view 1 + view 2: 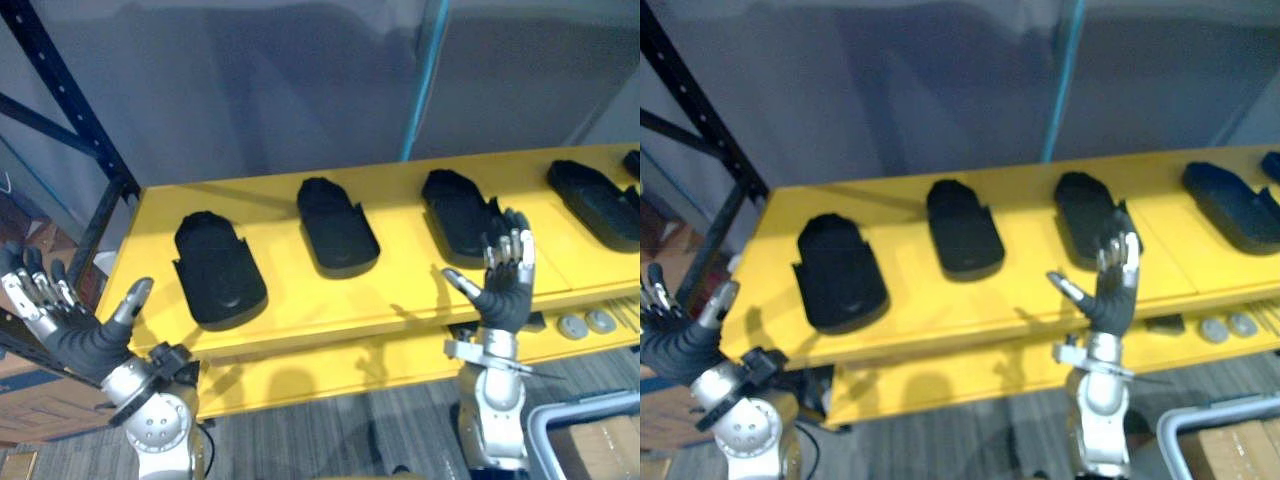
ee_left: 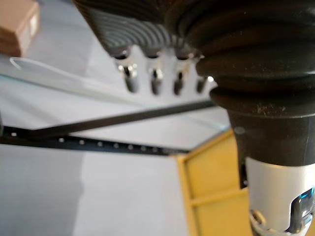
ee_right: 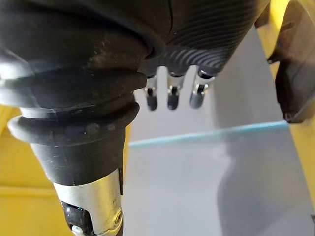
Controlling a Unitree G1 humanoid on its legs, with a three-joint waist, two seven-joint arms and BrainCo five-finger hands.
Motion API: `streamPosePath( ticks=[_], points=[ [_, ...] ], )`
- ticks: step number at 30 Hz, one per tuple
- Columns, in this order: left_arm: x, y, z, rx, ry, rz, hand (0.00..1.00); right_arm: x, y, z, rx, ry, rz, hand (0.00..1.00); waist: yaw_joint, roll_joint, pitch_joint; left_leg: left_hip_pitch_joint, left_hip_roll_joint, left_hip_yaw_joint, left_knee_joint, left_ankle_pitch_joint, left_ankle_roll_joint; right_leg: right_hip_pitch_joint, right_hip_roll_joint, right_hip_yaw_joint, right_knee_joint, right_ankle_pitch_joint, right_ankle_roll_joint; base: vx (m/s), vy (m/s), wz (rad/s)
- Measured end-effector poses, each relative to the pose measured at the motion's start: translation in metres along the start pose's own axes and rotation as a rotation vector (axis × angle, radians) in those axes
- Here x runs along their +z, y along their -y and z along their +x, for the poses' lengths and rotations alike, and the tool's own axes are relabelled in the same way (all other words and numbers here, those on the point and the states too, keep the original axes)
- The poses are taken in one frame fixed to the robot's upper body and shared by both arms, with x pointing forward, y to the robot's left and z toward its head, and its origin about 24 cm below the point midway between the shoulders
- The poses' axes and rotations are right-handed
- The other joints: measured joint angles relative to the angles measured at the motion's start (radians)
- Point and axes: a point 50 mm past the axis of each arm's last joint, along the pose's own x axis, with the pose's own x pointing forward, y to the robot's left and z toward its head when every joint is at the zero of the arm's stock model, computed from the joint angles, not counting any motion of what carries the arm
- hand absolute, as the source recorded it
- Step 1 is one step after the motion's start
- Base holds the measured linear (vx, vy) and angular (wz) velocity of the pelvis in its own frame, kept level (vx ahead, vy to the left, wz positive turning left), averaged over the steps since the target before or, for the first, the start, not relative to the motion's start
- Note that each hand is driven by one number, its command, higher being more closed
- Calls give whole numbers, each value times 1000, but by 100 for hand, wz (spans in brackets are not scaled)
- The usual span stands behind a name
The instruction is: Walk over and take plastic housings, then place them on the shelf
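Five black housings lie in a row on the yellow shelf (image 1: pixel 400 292), well apart from one another. Each has its long axis running near to far, with the far end leaning a little left.

The right hand (image 1: pixel 505 292) is released and holds nothing. Its fingers are straight and point up, its thumb spreads to the left, and it stands at the near edge of the shelf. The third housing (image 1: pixel 460 210) lies just beyond it on the far side, its near end right behind the fingertips. Whether they touch cannot be told. This is the nearest pairing of hand and housing.

The left hand (image 1: pixel 85 338) is also open and empty, fingers spread, off the left end of the shelf and nearer than its edge. The leftmost housing (image 1: pixel 218 268) lies to its right and farther in, clearly apart from it. The second housing (image 1: pixel 337 228) sits between the two arms, and the fourth housing (image 1: pixel 597 202) lies far right of the right hand.

Since the housings are already on the shelf and both hands are free, placing looks done here.
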Motion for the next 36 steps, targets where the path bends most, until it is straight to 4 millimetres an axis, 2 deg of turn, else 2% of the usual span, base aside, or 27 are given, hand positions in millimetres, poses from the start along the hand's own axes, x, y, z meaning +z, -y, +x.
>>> streamPosePath(
  ticks=[5, 8, 10, 11, 12, 13, 14, 16, 17, 18, 19, 20, 21, 22, 23, 24, 25, 27, 29, 32, 36],
  points=[
    [-6, -8, 2, 26, -15, 51, 0, -3, 15, -7, -80, -42, 22, 0, -4, -6, 4, -2, -8, 7, 2, 5, 8, -34, -16, 0, 55, -8, -11, -27, 6, -4],
    [-13, -24, 12, 99, -23, 158, 0, -1, 34, -9, -188, -35, 42, 0, -10, -19, 16, -20, -24, -2, 14, 10, 14, -34, -34, -3, 52, -2, -2, -85, 10, 10],
    [-26, -53, 22, 225, -55, 356, 0, 0, 49, -10, -256, -35, 44, 0, -12, -24, 31, -45, -32, -38, 41, -5, 30, -14, -44, -26, 58, -16, 2, -91, 0, 44],
    [-28, -65, 23, 272, -68, 414, 0, 0, 52, -10, -268, -38, 42, 0, -12, -20, 33, -54, -32, -54, 51, -13, 27, -9, -41, -24, 64, -49, 5, -64, -42, 85],
    [-34, -90, 24, 373, -104, 533, 0, 2, 59, -11, -290, -35, 34, 0, -12, -11, 36, -69, -26, -84, 66, -21, 36, 11, -19, 0, 66, -94, 2, -34, -80, 114],
    [-35, -117, 21, 473, -129, 649, 0, 5, 65, -9, -295, -25, 17, 0, -6, -12, 36, -77, -19, -80, 57, -20, 37, 33, -12, -5, 55, -105, -8, -10, -88, 122],
    [-35, -133, 19, 525, -147, 706, 0, 7, 67, -8, -294, -22, 16, 0, 1, -15, 34, -76, -19, -78, 40, -17, 39, 39, -12, -14, 44, -107, -11, 19, -69, 118],
    [-35, -186, -5, 700, -256, 866, 0, 12, 77, -2, -305, 3, 16, 0, 20, -20, 17, -104, -11, -72, -9, 47, 54, 67, -8, -92, 24, -104, -21, 131, -29, 112],
    [-36, -198, -13, 735, -294, 905, 0, 14, 80, -1, -313, 12, 20, 0, 21, -17, 16, -114, -7, -61, -13, 71, 57, 76, -9, -121, 19, -100, -19, 173, -12, 136],
    [-40, -219, -31, 793, -390, 957, 0, 17, 85, 3, -330, 29, 19, 0, 22, -13, 16, -137, -6, -24, -18, 121, 41, 99, -18, -189, 20, -88, -9, 164, 7, 150],
    [-45, -231, -49, 826, -471, 987, 0, 19, 90, 7, -348, 44, 15, 0, 26, -11, 15, -151, -20, -20, -23, 147, 38, 109, -27, -229, 33, -88, -8, 150, 25, 143],
    [-46, -237, -58, 840, -506, 994, 0, 20, 90, 11, -347, 53, 15, 0, 31, -10, 14, -151, -26, -19, -35, 158, 43, 109, -32, -239, 52, -88, -8, 148, 56, 110],
    [-48, -245, -77, 851, -582, 1021, 0, 22, 87, 20, -326, 78, 22, 0, 43, -5, 16, -151, -24, -13, -36, 165, 52, 95, -40, -243, 113, -88, -9, 69, 53, 57],
    [-50, -247, -89, 854, -627, 1024, 0, 23, 83, 26, -304, 93, 34, 0, 49, 2, 17, -147, -12, -6, -36, 168, 55, 76, -41, -233, 150, -115, -28, 17, 39, 43],
    [-48, -258, -109, 862, -709, 1043, 0, 23, 71, 35, -258, 113, 55, 0, 53, -7, 16, -142, -11, 6, -36, 168, 55, 74, -13, -202, 94, -137, -37, -37, -18, 18],
    [-47, -267, -126, 846, -795, 1048, 0, 27, 62, 43, -206, 145, 57, 0, 57, -46, 8, -140, -27, 9, -38, 167, 54, 82, -13, -220, 62, -131, -27, -25, -55, 16],
    [-51, -267, -136, 826, -853, 1043, 0, 28, 60, 46, -192, 155, 53, 0, 58, -48, 7, -141, -27, 14, -38, 169, 51, 83, -10, -217, 56, -129, -23, 8, -69, 13],
    [-65, -258, -176, 781, -1073, 949, 0, 30, 49, 52, -123, 172, 39, 0, 55, -47, 7, -133, -13, 68, -42, 171, 49, 86, 0, -214, 58, -129, -23, 9, -37, -6],
    [-73, -249, -195, 725, -1193, 872, 0, 27, 40, 52, -50, 158, 43, 0, 44, -38, 10, -128, -13, 81, -44, 170, 49, 87, -1, -208, 56, -129, -23, -26, -11, -17],
    [-92, -230, -206, 579, -1324, 760, 0, 25, 23, 53, 82, 142, 3, 0, 39, -30, 13, -120, -12, 95, -45, 170, 49, 86, -2, -192, 56, -123, -20, -55, 10, -13],
    [-114, -203, -214, 389, -1446, 642, 0, 22, 5, 51, 211, 128, -53, 0, 37, -33, 14, -118, -9, 119, -46, 163, 52, 85, 1, -178, 42, -104, -22, -69, 16, -13]
  ],
)
